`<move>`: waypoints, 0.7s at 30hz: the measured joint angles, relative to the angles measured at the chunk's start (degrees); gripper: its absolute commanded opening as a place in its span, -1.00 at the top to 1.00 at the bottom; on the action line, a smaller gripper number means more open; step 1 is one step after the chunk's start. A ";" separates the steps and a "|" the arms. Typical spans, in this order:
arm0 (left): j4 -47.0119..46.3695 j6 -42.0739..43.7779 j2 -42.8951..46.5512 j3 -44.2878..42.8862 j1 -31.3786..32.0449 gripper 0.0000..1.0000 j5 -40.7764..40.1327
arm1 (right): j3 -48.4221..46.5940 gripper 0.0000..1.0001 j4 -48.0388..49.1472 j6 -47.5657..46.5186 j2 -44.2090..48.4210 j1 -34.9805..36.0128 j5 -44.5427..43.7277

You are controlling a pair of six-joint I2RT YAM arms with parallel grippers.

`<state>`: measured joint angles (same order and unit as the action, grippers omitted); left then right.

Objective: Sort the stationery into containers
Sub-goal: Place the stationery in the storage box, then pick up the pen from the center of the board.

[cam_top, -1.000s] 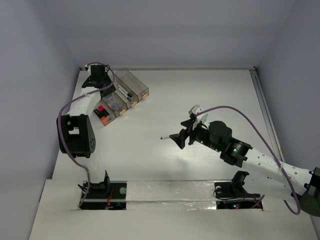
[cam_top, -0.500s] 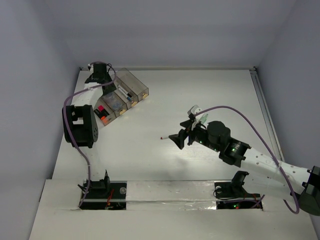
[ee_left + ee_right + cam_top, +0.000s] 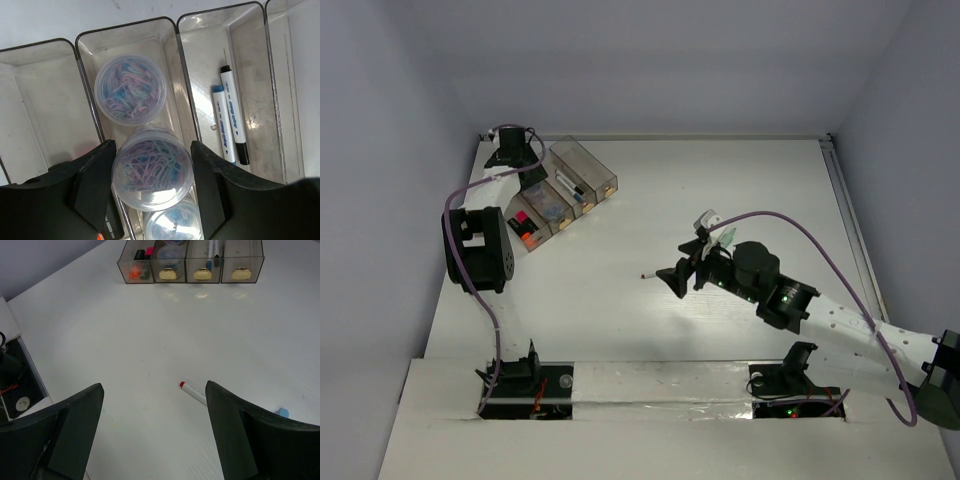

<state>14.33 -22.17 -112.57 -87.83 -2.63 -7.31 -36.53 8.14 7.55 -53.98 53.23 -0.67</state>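
One clip tub (image 3: 152, 176) in left end effector (image 3: 153, 162)

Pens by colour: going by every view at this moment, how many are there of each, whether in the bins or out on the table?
Blue-capped pens: 2, one loose on the table, one lying in a bin
Black-capped pen: 1, beside it in the same bin
Red-tipped pen: 1, loose on the table
Total: 4

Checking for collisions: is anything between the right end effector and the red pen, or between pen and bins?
Nothing visible: the pen lies beneath the open right end effector, and bare table runs to the bins.
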 measured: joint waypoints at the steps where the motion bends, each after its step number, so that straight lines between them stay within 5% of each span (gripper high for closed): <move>1: -0.52 -0.09 0.00 0.26 -0.07 0.04 0.13 | 0.00 -0.77 0.02 0.00 -0.11 0.00 0.00; 5: -2.69 -0.46 0.17 2.54 -0.09 -0.68 1.09 | 0.02 -0.78 0.00 0.20 -0.70 0.00 -0.26; 7: -4.37 -0.90 0.90 3.91 -0.02 -0.82 2.54 | 0.00 -0.77 0.00 0.33 -1.20 0.00 -0.92; 10: -4.63 -1.05 4.31 5.86 0.04 -0.92 3.78 | 0.00 -0.57 -0.15 0.98 -2.36 0.00 -2.73; 13: -5.29 -1.11 9.68 7.45 0.24 -0.98 4.76 | 0.00 0.21 -0.35 2.19 -3.41 0.00 -5.01; 15: -5.97 -1.11 14.99 9.14 0.87 -0.98 5.51 | -0.24 0.51 -0.94 2.82 -4.50 0.00 -6.27; 21: -8.44 -1.05 33.59 14.78 7.15 -0.98 9.73 | -3.80 0.33 -6.32 2.43 -11.47 0.00 -7.13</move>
<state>5.89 -23.22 -78.98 -73.06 4.51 2.42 -40.34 1.83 9.98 -65.45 53.23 -7.79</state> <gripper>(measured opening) 0.989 0.284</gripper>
